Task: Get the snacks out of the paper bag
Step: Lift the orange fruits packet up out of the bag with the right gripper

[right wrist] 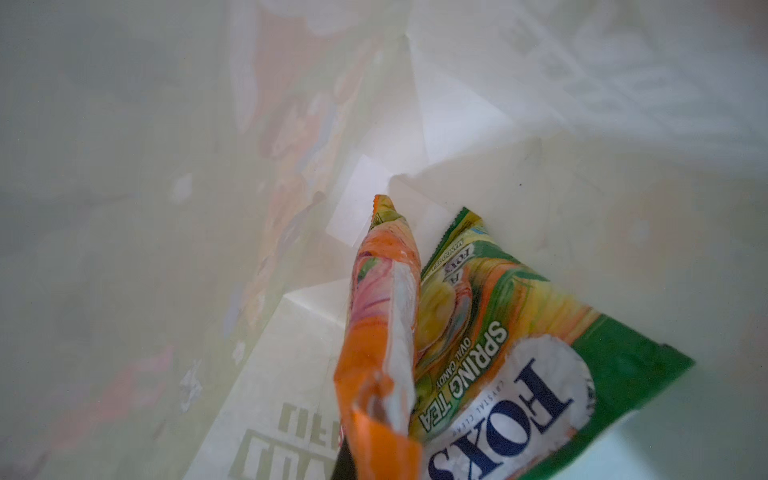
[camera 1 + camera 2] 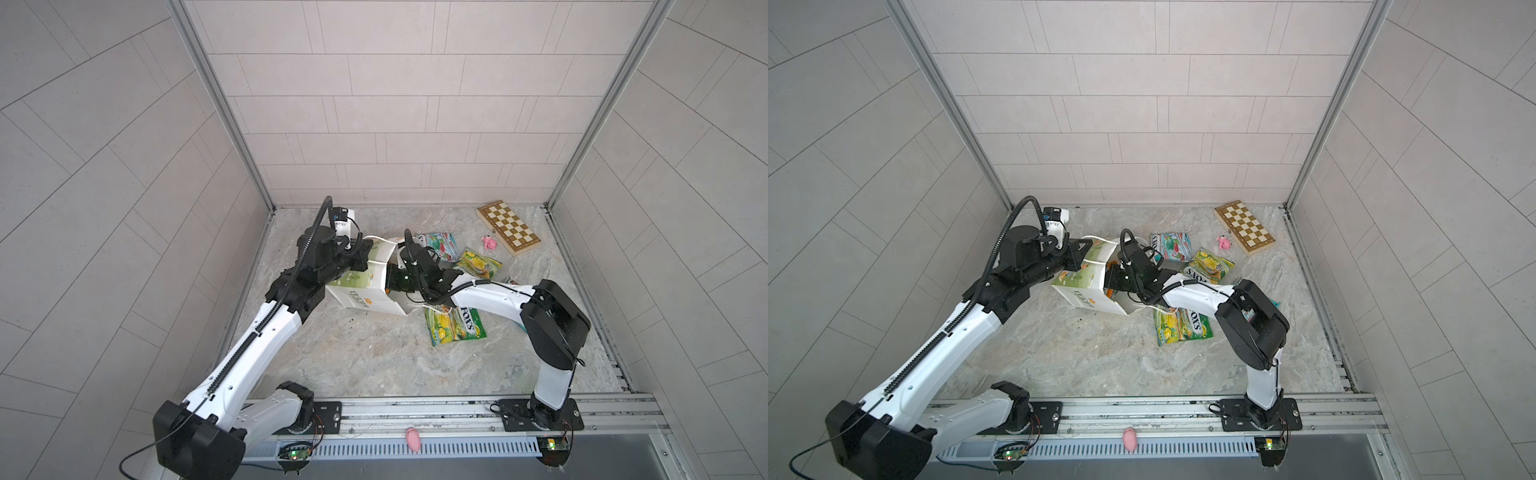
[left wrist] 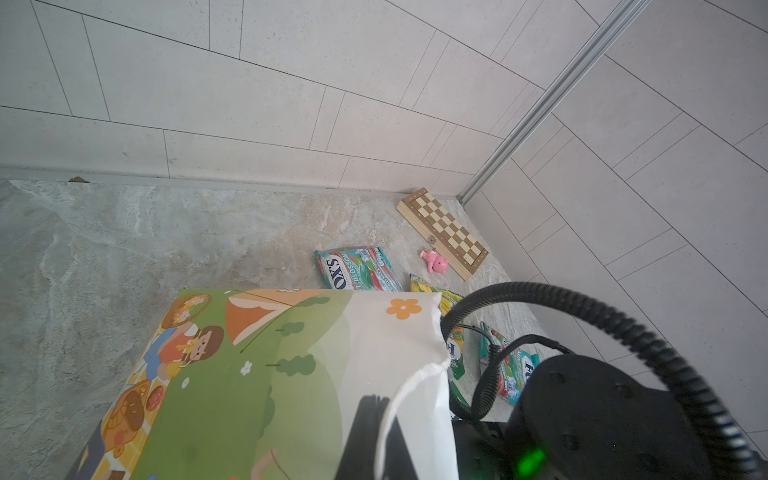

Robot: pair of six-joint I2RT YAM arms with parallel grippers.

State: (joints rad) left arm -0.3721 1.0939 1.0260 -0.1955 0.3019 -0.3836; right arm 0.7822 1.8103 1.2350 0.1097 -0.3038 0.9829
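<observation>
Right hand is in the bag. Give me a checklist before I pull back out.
1. Left hand holding bag handle: ok, shut on the cord.
2. Right hand shut on orange packet: ok, its end looks pinched.
3. Green packet out of that grip: cannot tell; it lies against the orange one.
4. Cord clear of right arm: cannot tell; one loop lies right under the arm.
5. Bag steady: ok, lying on its side on the table, mouth toward the right arm.
</observation>
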